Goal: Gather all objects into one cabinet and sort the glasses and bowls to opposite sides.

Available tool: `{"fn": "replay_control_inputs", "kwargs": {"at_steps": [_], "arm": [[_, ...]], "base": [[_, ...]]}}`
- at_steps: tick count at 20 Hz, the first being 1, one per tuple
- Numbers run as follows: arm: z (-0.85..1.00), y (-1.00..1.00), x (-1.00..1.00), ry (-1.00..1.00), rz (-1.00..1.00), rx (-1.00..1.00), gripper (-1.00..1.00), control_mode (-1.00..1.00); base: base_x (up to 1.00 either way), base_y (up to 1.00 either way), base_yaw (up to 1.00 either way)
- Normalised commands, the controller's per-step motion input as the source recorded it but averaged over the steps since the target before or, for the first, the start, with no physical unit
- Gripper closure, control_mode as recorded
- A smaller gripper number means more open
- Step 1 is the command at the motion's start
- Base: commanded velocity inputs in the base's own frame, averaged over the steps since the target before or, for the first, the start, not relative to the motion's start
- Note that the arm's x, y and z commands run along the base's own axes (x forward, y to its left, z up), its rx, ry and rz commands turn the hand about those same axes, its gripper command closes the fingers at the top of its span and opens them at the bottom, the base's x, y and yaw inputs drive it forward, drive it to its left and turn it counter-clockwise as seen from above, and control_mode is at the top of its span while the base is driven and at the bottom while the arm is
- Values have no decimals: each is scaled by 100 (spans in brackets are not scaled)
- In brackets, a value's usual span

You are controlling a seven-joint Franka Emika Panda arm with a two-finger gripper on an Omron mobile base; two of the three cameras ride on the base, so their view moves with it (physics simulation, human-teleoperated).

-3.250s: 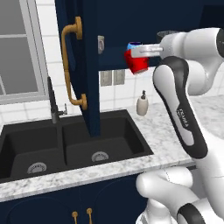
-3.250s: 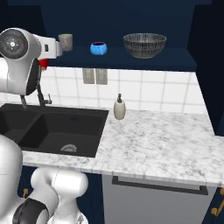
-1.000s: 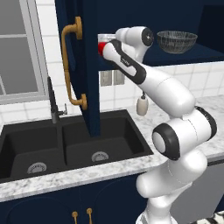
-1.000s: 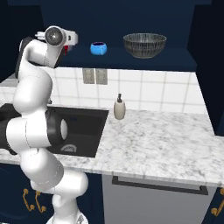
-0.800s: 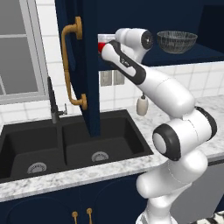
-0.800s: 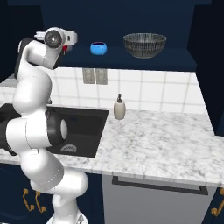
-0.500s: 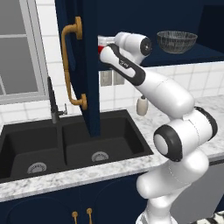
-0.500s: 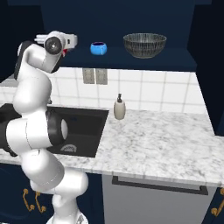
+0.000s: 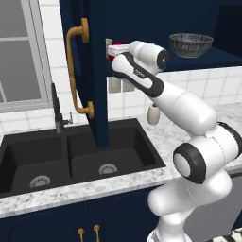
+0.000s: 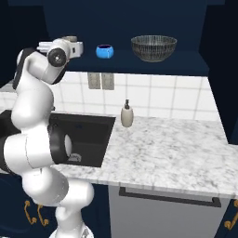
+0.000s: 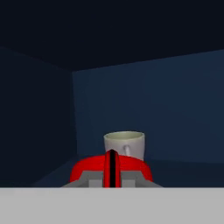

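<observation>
At the left end of the open cabinet (image 9: 97, 71), the tool (image 11: 112, 175) is clamped on the red cup (image 11: 89, 168), carried just before the beige-grey cup (image 11: 124, 144), likely to pair the glasses. Rightward stand the blue mug (image 10: 105, 51), then the dark bowl (image 10: 154, 48), keeping bowls opposite.

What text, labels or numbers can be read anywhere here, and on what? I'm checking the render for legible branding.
Robot arm: a small dark marking on the white link behind the wrist, too small and blurred to read.
Red cup, bowl, blue mug, soap dispenser: no text.
</observation>
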Motion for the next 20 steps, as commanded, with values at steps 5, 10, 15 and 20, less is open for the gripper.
{"fn": "replay_control_inputs", "kwargs": {"at_steps": [5,10,15,20], "arm": [[-32,-26,-42,-3,-1,0,100,-100],[-2,-3,-9,0,0,0,100,-100],[-3,-1,1,6,0,0,100,-100],[-14,-7,0,5,0,0,100,-100]], "base": [[0,0,0],[0,0,0],[0,0,0],[0,0,0]]}}
